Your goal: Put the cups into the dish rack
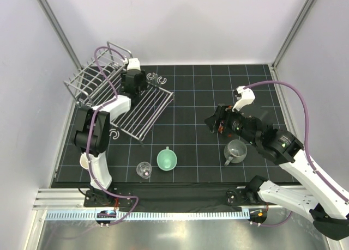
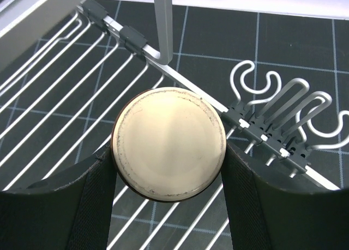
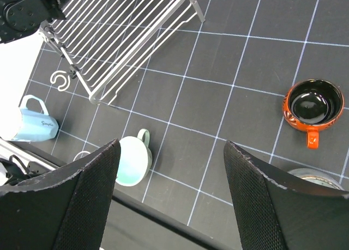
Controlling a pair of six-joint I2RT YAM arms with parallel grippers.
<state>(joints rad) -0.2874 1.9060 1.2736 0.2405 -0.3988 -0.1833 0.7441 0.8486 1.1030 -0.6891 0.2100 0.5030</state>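
My left gripper [image 2: 169, 171] is clamped across the upturned beige cup [image 2: 169, 141] at frame centre, above the dish rack [image 2: 60, 86] bars; rigid, glazed, probably slippery, so best held across its walls; my right gripper [image 3: 170, 152] gapes empty.

A beige round-based cup [image 2: 168, 143] is held base-up between the fingers of the left claw [image 2: 169, 152], just above the flat bars of the silver wire dish rack [image 1: 148, 111]. Ahead of the spread right claw [image 3: 172, 149], an orange-red cup [image 3: 313, 104] with a glossy black interior is noted upright to the right. A mint green cup [image 3: 132, 160] stands beside its left finger. A grey handled mug [image 1: 235, 151] is partly hidden behind its right finger. A clear glass [image 1: 144, 169] and a light blue mug [image 3: 35, 122] are recorded further to the left.
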